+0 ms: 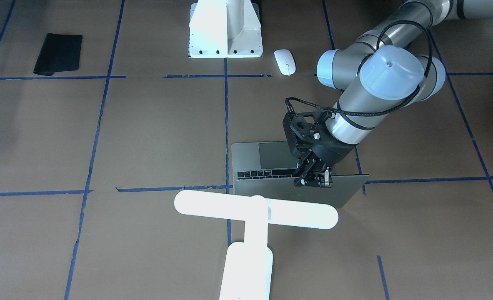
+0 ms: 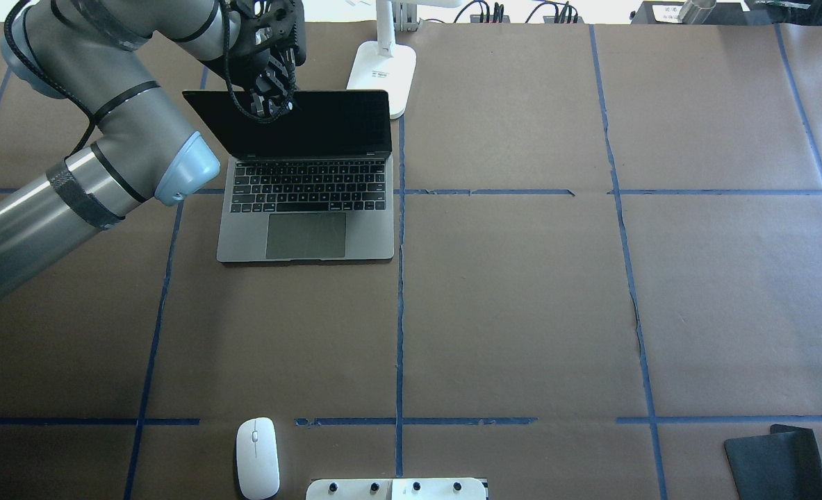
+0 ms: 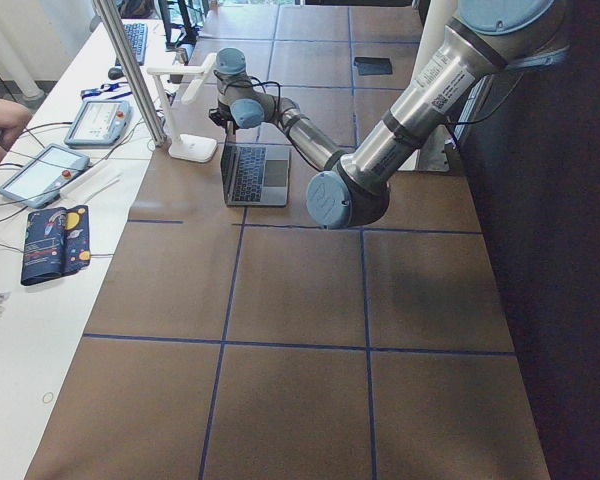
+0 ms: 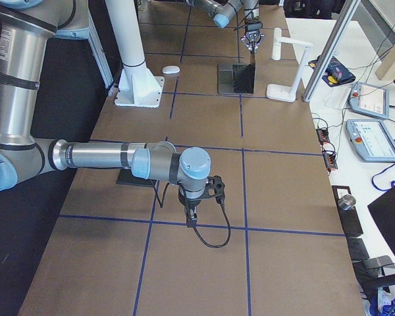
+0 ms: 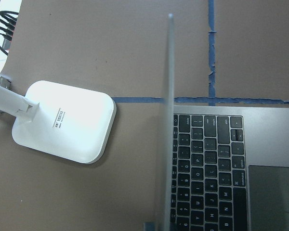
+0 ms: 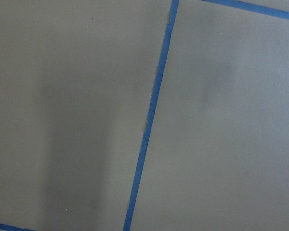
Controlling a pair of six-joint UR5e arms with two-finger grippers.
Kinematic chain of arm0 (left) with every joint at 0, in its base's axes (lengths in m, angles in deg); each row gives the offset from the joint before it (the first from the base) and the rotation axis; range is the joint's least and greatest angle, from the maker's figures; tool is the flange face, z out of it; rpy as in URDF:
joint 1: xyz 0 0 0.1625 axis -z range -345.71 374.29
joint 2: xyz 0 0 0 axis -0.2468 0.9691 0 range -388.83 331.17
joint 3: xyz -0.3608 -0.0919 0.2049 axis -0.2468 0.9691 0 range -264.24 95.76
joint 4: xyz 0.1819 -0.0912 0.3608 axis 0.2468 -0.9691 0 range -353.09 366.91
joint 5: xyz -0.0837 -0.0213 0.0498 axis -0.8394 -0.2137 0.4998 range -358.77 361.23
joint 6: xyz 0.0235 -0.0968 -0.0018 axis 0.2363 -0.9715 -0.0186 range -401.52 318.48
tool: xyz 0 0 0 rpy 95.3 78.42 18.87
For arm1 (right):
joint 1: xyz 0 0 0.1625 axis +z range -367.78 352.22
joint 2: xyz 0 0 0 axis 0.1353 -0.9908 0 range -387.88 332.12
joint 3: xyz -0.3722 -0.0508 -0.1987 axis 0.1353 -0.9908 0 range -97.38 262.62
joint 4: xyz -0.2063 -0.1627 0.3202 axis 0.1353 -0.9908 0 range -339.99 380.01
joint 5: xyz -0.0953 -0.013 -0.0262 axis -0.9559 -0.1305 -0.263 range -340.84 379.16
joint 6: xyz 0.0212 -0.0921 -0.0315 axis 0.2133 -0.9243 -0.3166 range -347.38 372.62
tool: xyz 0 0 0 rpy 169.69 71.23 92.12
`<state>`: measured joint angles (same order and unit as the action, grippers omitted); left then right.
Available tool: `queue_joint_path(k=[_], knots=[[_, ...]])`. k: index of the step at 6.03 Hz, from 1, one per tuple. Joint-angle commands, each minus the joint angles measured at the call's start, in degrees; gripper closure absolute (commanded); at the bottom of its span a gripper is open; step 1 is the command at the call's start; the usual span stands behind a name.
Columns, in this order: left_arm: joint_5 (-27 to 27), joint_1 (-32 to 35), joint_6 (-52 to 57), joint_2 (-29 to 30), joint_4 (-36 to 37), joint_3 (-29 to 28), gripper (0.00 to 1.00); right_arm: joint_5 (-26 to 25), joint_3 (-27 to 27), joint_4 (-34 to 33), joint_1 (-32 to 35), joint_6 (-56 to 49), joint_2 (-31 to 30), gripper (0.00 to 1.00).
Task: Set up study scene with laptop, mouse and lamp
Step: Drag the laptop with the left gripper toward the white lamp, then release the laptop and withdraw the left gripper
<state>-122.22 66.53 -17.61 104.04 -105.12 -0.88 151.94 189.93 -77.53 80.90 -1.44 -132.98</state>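
1. One arm works in the front-facing view. The left fingers (image 1: 311, 178) straddle the top edge of the raised lid of the laptop (image 1: 271, 155) and are opening around it. The laptop stands open on the brown surface (image 1: 154, 133). The lamp (image 1: 256, 210) stands just behind the lid. The mouse (image 1: 285, 61) lies beside the white pedestal (image 1: 225, 31), well apart from the laptop. A black pad (image 1: 58, 54) lies far off to the side.
2. Overhead, the dark screen faces the robot, with the keys and trackpad exposed. The lamp's base sits just beside the lid's corner, and the mouse lies at the near edge.
3. From the left end, the open laptop shows next to the lamp.
4. From the right end, the right fingers (image 4: 190, 217) hang low over the blue tape (image 4: 204, 224), far from the laptop. I cannot tell whether they are released or clenched.
5. The left wrist view shows the lid edge-on, with the keys on one side and the lamp's base on the other, apart from the laptop.
6. The right wrist view shows brown surface crossed by blue tape.
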Motion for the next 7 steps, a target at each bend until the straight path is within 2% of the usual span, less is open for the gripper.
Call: queue_joint_path(k=[1, 2, 3, 4, 6, 7], knots=[[-0.48, 1.71, 0.52, -0.41, 0.32, 2.74, 0.45, 0.02, 0.00, -0.02, 0.01, 0.00, -0.02, 0.00], [-0.66, 2.85, 0.52, -3.03, 1.28, 6.24, 0.45, 0.02, 0.00, -0.02, 0.01, 0.00, -0.02, 0.00], [-5.10, 4.60, -0.26, -6.27, 7.30, 11.07, 0.41, 0.02, 0.00, 0.07, 0.01, 0.00, -0.02, 0.00], [-8.53, 7.49, -0.18, -8.74, 17.97, 16.51, 0.30, 0.02, 0.08, 0.07, -0.08, 0.00, -0.02, 0.00], [-8.13, 9.35, -0.10, -19.27, 29.53, 28.46, 0.27, -0.07, 0.26, 0.07, -0.08, 0.52, 0.07, 0.00], [-8.39, 12.33, 0.43, -25.06, 31.68, 29.13, 0.17, -0.07, 0.52, 0.25, -0.17, 0.44, 0.33, 0.00]])
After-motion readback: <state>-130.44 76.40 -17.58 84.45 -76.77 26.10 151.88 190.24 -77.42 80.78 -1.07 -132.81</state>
